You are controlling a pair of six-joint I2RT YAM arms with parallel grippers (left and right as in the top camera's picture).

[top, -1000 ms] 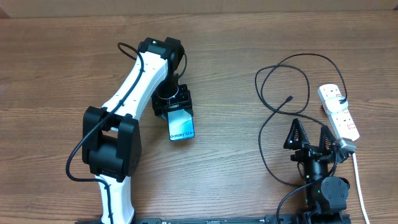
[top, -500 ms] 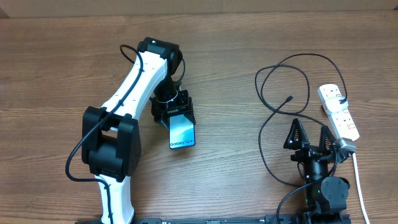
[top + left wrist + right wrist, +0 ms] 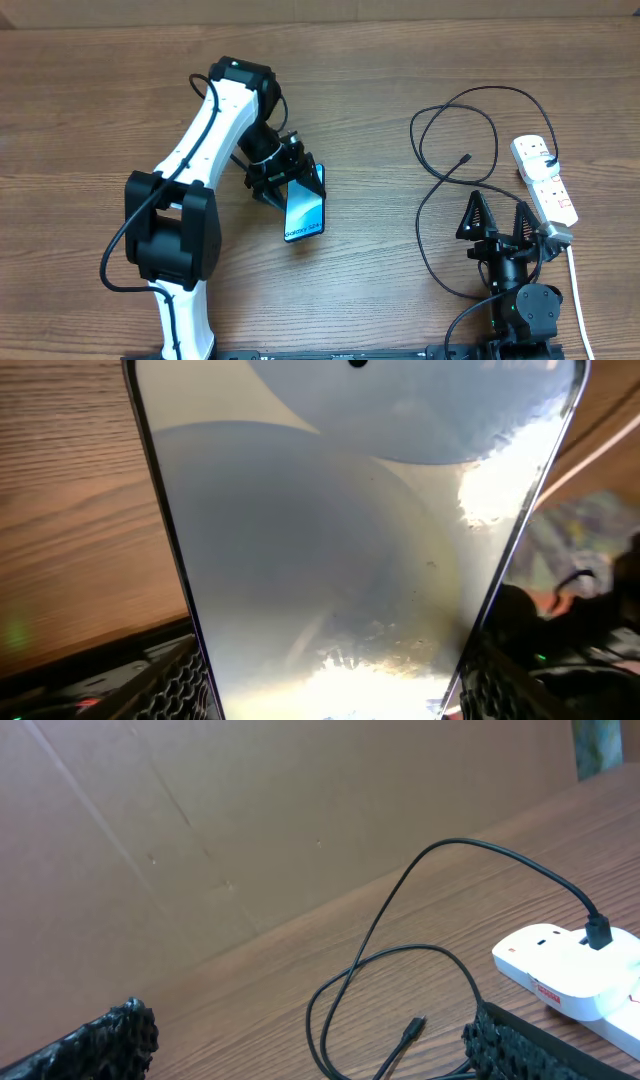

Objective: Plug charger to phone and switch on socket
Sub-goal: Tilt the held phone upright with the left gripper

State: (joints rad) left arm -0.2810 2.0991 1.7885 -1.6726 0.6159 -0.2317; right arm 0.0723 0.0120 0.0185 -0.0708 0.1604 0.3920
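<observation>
The right end effector [image 3: 497,204] is fully open and empty near its base, facing the charger [image 3: 418,225], whose connector tip [image 3: 466,158] lies free on the desk [image 3: 80,120]. The left end effector [image 3: 283,172] is closed partway on the phone [image 3: 304,210] and holds it tilted, probably to present its port, which cannot be made out. The socket [image 3: 545,180] lies far right; its switch states are unreadable.

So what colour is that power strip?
White, with red markings: the oblong plastic power strip shows best overhead.
</observation>
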